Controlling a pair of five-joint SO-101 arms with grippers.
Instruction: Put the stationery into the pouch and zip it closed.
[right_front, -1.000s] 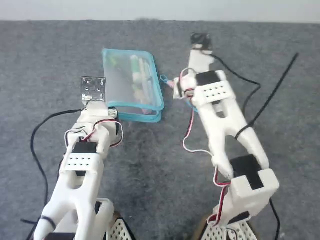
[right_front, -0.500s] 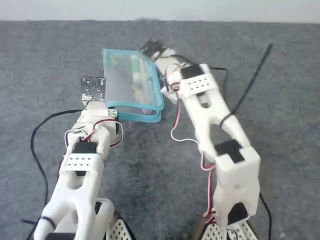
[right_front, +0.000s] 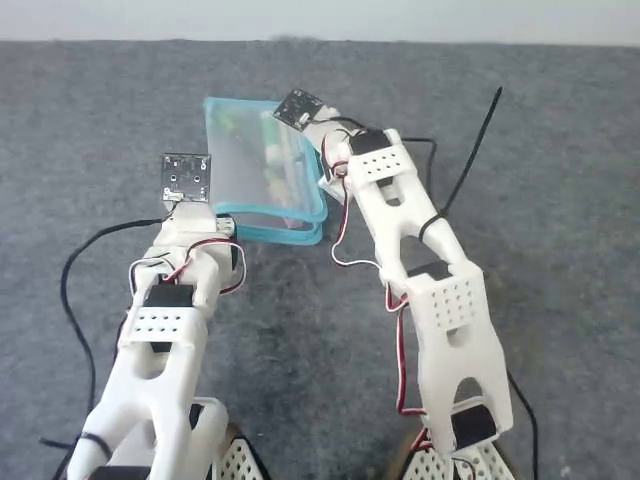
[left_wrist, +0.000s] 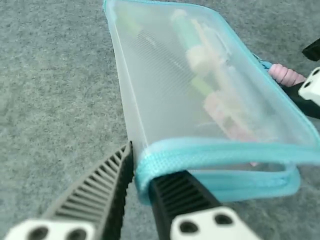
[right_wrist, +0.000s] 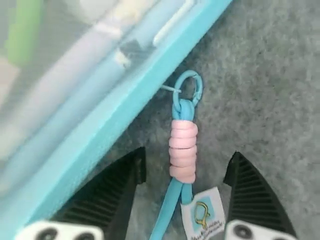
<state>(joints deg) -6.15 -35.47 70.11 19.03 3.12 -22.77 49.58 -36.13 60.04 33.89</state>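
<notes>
Our right gripper (right_wrist: 186, 160), jaws part open and empty, straddles the pink beaded zipper pull (right_wrist: 184, 142) at the 3 o'clock side of the translucent teal-edged pouch (right_front: 240, 170), while our left gripper (left_wrist: 142, 170) clamps its 7 o'clock corner.

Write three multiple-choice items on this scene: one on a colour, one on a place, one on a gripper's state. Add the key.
1. The trim of the pouch is:
A. red
B. light blue
C. black

2. The zip pull with pink beads lies:
A. inside the pouch
B. on top of the pouch
C. beside the pouch's edge, between the fingers of the right gripper

3. The right gripper is:
A. open
B. shut on the zip pull
C. shut on a pen

Key:
1 B: both wrist views show a light blue band round the clear pouch.
2 C: the right wrist view shows the pull on the table just off the edge, with a finger on either side.
3 A: its fingers stand well apart and neither touches the pull.
</notes>
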